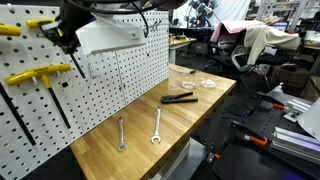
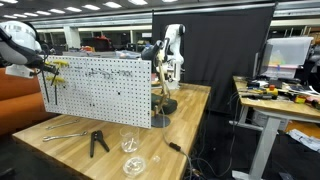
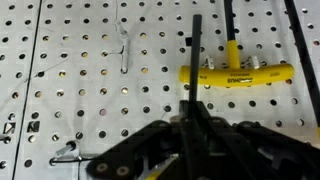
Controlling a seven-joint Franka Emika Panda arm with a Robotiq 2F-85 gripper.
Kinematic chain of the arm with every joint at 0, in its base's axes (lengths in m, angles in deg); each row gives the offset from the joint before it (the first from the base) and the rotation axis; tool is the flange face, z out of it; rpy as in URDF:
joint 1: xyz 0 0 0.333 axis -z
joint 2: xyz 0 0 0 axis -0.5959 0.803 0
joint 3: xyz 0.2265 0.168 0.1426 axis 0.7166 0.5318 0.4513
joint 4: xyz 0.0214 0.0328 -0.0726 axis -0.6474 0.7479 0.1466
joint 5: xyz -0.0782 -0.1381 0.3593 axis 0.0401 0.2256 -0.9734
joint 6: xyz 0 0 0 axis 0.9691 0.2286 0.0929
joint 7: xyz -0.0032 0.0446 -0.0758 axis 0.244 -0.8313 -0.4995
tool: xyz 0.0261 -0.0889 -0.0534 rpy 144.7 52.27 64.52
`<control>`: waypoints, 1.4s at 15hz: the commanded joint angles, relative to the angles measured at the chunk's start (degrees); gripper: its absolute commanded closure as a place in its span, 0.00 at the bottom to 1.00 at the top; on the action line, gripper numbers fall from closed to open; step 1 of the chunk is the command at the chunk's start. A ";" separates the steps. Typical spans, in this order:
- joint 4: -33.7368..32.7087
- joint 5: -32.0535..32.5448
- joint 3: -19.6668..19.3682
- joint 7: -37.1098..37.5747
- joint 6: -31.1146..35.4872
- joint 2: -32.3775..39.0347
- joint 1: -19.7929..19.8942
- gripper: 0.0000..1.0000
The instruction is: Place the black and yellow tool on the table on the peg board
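The table (image 1: 200, 115) is lying well below the gripper (image 3: 192, 126), and the peg board (image 3: 90, 90) is standing straight ahead of it. Its jaws are clamping tight on the black and yellow tool (image 3: 194, 60). The tool's thin shaft is jutting forward toward the board, just beside a hanging larger yellow key (image 3: 237, 73).

Claw (image 3: 190, 135) blurred, cut by bottom edge; black shaft (image 3: 195, 60) top visible.

Yellow-black tool (image 3: 194, 60) (shaft and part of handle visible) before white peg board (image 3: 80, 90).
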 commanded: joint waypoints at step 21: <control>0.89 -0.03 -0.76 2.64 0.45 1.09 0.67 0.26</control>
